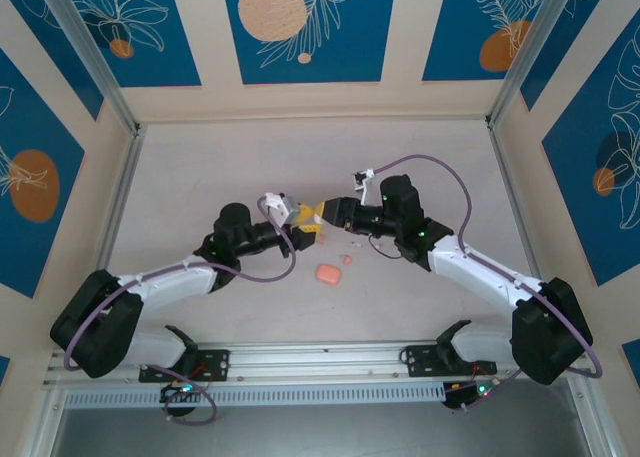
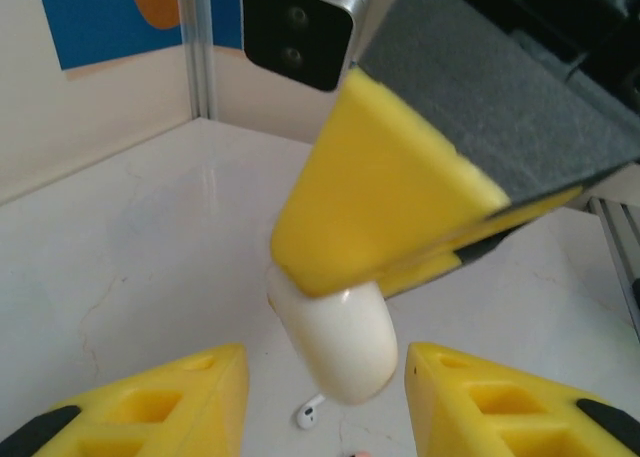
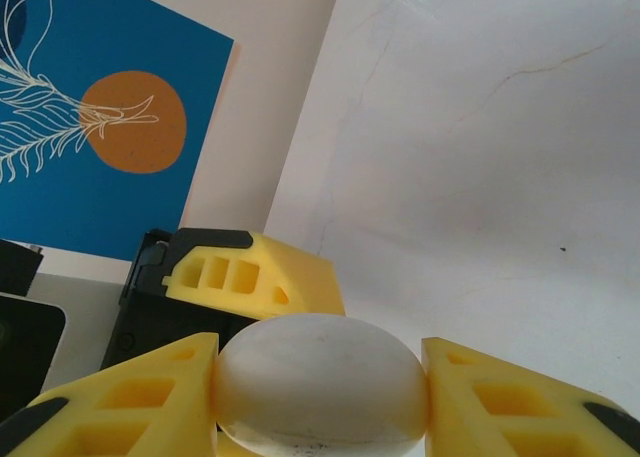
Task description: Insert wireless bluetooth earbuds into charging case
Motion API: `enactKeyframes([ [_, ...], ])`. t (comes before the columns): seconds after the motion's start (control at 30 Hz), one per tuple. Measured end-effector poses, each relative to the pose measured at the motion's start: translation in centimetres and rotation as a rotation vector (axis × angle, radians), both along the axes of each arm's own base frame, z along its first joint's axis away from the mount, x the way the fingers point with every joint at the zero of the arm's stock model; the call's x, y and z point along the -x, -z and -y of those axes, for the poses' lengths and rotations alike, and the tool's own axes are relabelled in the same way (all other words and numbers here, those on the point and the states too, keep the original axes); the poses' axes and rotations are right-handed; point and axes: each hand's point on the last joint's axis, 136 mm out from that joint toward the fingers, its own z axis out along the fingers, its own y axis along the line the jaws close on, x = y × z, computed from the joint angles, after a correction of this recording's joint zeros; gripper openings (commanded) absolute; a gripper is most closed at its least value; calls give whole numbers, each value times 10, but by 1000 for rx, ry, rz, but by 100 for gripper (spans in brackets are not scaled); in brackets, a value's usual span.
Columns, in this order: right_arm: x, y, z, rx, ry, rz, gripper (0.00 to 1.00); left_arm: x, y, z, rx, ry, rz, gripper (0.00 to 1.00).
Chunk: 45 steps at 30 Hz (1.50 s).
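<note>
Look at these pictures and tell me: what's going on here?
The right hand is shut on a white rounded object, holding it above the table. The left hand faces it with its fingers apart, not gripping. A small white earbud lies on the table below. The pink case sits nearby, with neither hand on it.

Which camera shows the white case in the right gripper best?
Right wrist: the white case sits large and sharp in the right gripper. Left wrist shows its rounded end, partly covered. Top external: too small to make out.
</note>
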Motion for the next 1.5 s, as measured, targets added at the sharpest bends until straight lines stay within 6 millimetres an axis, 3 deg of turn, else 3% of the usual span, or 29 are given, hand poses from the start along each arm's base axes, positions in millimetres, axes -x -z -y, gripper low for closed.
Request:
enactKeyframes([
  [0.53, -2, -1, -2, 13, 20, 27, 47, 0, -5, 2, 47, -4, -25, 16],
  [0.6, -2, 0, -2, 18, 21, 30, 51, 0, -4, 2, 43, -2, -30, 14],
  [0.7, 1, 0, 0, 32, 13, 50, 67, 2, -2, 3, 35, 12, -40, 13],
  [0.9, 13, -20, 21, 74, -15, 214, 70, 8, -1, 6, 13, 54, -66, 9],
  [1.03, 17, -49, 50, 101, -50, 425, 67, 16, -2, 9, 0, 110, -69, 9],
  [1.13, 20, -60, 73, 133, -106, 571, 65, 23, -2, 10, -3, 162, -68, 9],
  [1.2, 26, -58, 81, 168, -171, 655, 60, 29, -4, 11, -1, 199, -64, 9],
  [1.37, 55, -41, 75, 232, -398, 822, 57, 42, -14, 15, 19, 291, -43, 7],
  [1.5, 60, -41, 70, 259, -503, 890, 56, 49, -18, 17, 31, 339, -30, 7],
])
